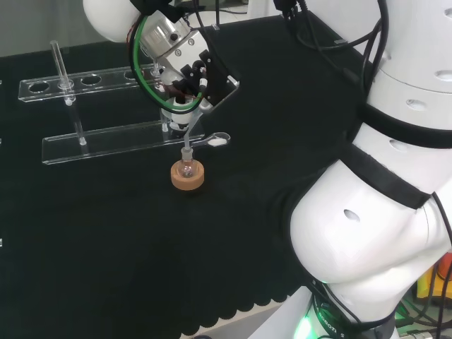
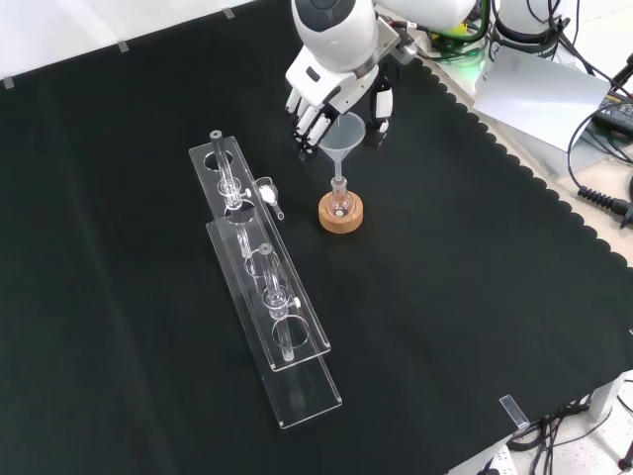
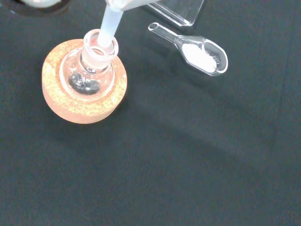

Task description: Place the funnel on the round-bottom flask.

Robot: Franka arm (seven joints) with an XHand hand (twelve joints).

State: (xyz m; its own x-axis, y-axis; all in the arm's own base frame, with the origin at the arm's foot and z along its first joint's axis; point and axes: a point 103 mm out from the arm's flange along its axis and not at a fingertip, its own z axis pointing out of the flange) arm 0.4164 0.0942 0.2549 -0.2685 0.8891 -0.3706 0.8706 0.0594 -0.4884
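Note:
A small clear round-bottom flask point(image 2: 339, 203) sits on a cork ring point(image 2: 341, 217) in the middle of the cloth. A clear funnel point(image 2: 345, 135) stands over it, and its stem point(image 3: 110, 24) reaches into the flask's neck point(image 3: 100, 48). The hand point(image 2: 334, 91) is just above, with its fingers point(image 2: 307, 124) and thumb point(image 2: 382, 107) spread on either side of the funnel's cone. In the head view the hand point(image 1: 189, 76) hangs over the flask point(image 1: 186, 169) and cork ring point(image 1: 188, 181), with the funnel stem point(image 1: 187, 143) slanting down between them.
A clear scoop point(image 3: 202, 54) with white powder lies on the cloth close beside the flask. One long clear two-tier rack with test tubes stands to the left in the front view. The arm's white links point(image 1: 381, 212) take up the head view's right.

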